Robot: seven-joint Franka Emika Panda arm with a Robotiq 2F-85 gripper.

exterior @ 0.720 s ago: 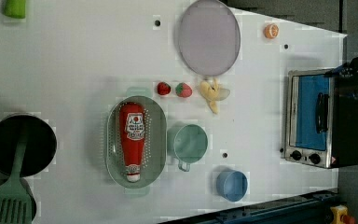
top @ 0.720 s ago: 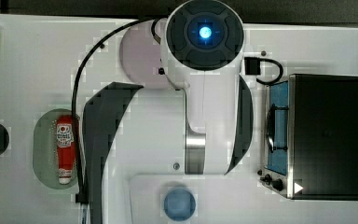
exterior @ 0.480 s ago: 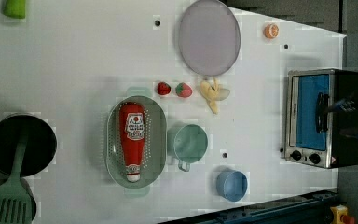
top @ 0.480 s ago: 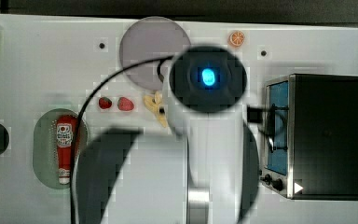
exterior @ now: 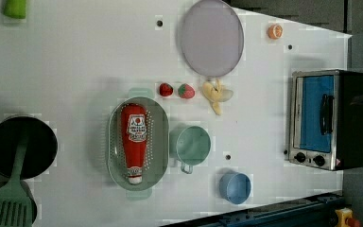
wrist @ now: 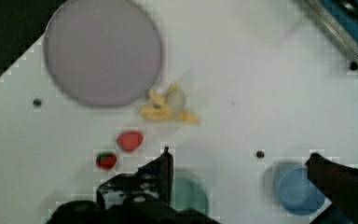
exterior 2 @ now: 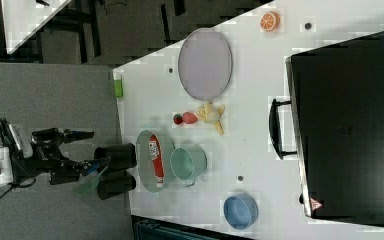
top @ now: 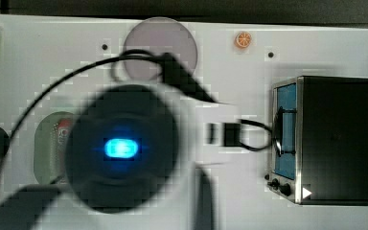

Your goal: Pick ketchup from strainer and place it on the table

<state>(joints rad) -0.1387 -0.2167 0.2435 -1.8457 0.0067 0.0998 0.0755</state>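
The ketchup (exterior: 134, 140), a red bottle with a white cap, lies lengthwise in the mint-green strainer (exterior: 159, 142) on the white table (exterior: 75, 66). The right view has the ketchup (exterior 2: 155, 159) and the strainer (exterior 2: 143, 160) beside two black cups. My gripper (exterior 2: 91, 149) appears in the right view's left part, off the table's edge in the picture, open and holding nothing. The wrist view has my gripper (wrist: 249, 163) with its fingertips (wrist: 166, 164) wide apart, over the green cup (wrist: 192, 195) and blue cup (wrist: 298, 189). In the top view the arm covers the right part of the strainer (top: 45, 148).
A grey-lilac plate (exterior: 211, 38), two strawberries (exterior: 166, 89), a peeled banana (exterior: 216, 94) and an orange slice (exterior: 275, 31) lie on the table. A toaster oven (exterior: 328, 118) stands at the left view's right. A black pan (exterior: 21, 146) and green spatula (exterior: 7, 208) are at the left view's left.
In the top view the arm's blue-lit head swept from the upper middle down to the left and grew larger, now covering the cups and the right part of the strainer. The ketchup has not moved.
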